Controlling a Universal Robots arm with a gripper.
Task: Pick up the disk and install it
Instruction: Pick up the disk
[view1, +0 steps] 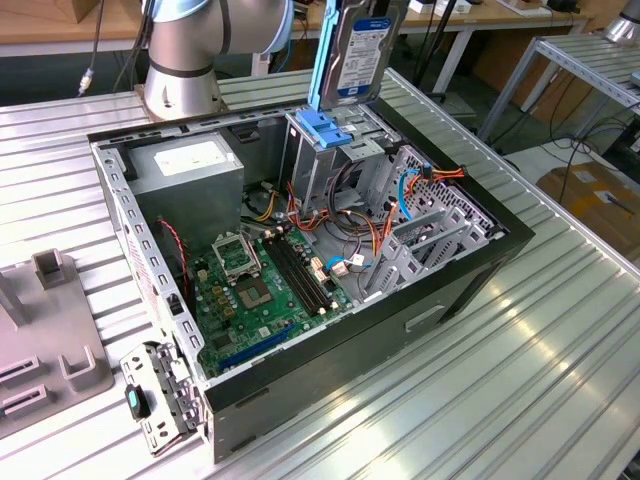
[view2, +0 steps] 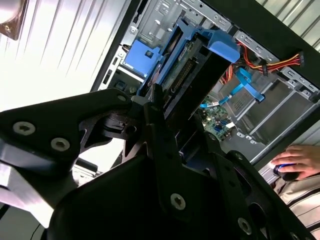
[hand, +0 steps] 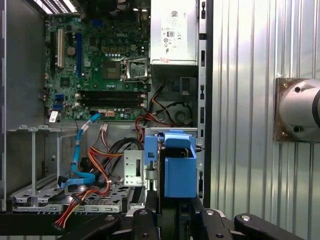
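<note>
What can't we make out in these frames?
- Exterior view: the disk is cut off at its upper end by the picture's top edge.
- Second wrist view: the gripper hides the disk's near end with its black body.
- First wrist view: the disk, edge-on, covers the drive cage slot beneath it, so alignment is unclear.
- Second wrist view: a person's hand is cut by the edge; what it holds is unclear.

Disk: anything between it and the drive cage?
Nothing visible in the gap. The gripper holds the disk upright directly above the metal cage in the exterior view. The cage's top carries blue clips; orange cables lie lower, beside it.
</note>
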